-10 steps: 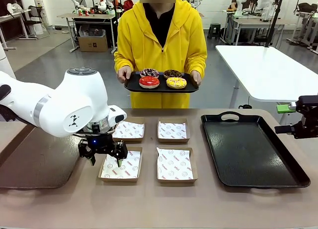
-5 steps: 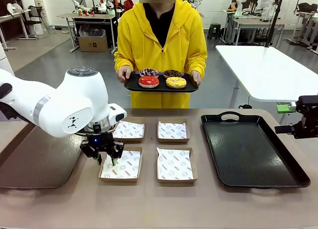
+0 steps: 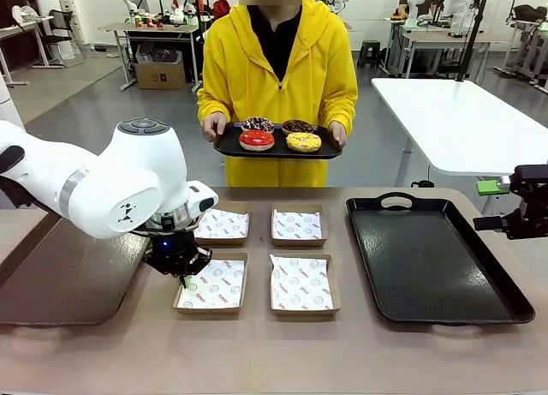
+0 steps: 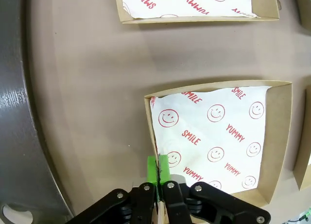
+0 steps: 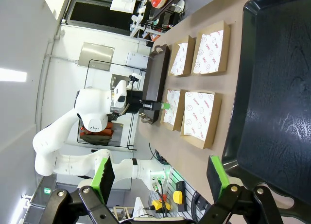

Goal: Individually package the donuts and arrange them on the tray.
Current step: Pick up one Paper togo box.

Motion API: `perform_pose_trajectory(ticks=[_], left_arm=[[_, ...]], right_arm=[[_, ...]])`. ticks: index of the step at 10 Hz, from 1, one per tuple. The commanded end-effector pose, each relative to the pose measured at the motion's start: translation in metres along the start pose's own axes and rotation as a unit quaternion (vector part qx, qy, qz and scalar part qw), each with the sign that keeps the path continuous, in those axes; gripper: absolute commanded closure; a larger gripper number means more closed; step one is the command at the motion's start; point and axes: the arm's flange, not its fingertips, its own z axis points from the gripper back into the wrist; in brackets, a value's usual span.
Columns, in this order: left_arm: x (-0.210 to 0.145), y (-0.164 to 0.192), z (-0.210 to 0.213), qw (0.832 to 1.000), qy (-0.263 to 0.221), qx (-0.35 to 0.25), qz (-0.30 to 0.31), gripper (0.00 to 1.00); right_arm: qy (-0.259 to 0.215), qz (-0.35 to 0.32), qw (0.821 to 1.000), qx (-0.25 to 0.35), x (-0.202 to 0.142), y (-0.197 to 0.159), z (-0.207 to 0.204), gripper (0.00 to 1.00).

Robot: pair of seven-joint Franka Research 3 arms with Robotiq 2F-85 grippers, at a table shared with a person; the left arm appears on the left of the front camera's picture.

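Centre box [image 4: 281, 136] liner [image 4: 209, 136]: red "SMILE", "YUMMY", repeated, w/ smiley faces.
Top-edge box [image 4: 119, 8] paper [image 4: 189, 4]: red "SMILE"; other words cut off.

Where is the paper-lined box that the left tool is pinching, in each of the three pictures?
Front view: the near-left box sits lower left of centre, under the left arm.
Left wrist view: it is the large box right of centre.
Right wrist view: it is small, mid-picture, the lower left of the four boxes.
Shared landmark: the left tool, shut on that box's edge.
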Motion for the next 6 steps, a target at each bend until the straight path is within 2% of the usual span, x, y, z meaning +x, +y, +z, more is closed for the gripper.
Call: perform_pose_trajectory(ticks=[1, 4, 6], left_arm=[[0.004, -0.005, -0.006, 1.000, -0.013, 0.009, 0.015, 1.00], [0.004, -0.004, -0.003, 1.000, 0.000, 0.010, 0.014, 1.00], [0.003, -0.002, 0.023, 1.000, 0.022, 0.003, -0.009, 1.00]], right_arm=[[-0.005, 0.003, 1.000, 0.009, 0.001, -0.001, -0.001, 0.00], [-0.005, 0.003, 1.000, 0.009, 0.001, -0.001, -0.001, 0.00], [-0.005, 0.003, 1.000, 0.009, 0.001, -0.001, -0.001, 0.00]])
